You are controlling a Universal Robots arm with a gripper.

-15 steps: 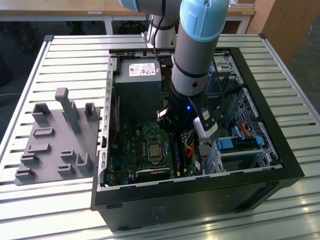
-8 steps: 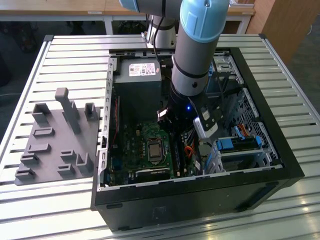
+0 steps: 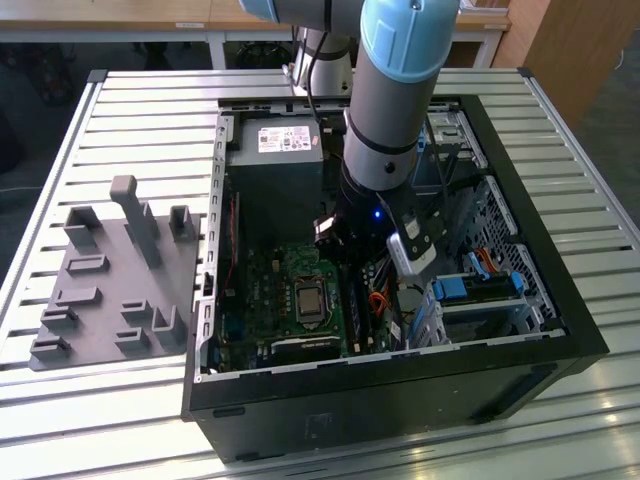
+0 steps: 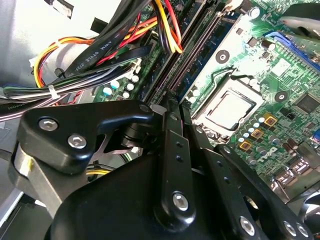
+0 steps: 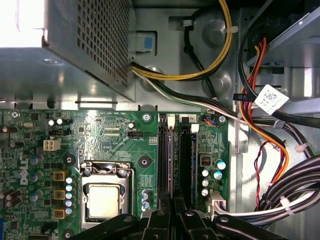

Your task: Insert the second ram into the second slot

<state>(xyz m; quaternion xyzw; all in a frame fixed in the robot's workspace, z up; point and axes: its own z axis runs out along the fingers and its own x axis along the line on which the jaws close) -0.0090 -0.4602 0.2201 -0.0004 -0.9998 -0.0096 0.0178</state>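
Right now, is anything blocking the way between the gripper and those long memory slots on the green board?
Nothing visible does. In the first wrist view the gripper sits right over the memory slots, by the processor socket. The cable bundle runs off to one side, clear of the slots. Whether the gripper holds the second ram cannot be told.

The gripper (image 4: 172, 107) sits low over the motherboard's (image 4: 270, 80) memory slots (image 4: 192, 52).

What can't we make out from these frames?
1. First wrist view: gripper covers the memory slots' near ends; whether the second ram is seated, cannot tell.
2. Second wrist view: gripper linkage blocks the same slot ends.
3. Exterior view: arm hides where gripper meets slots.
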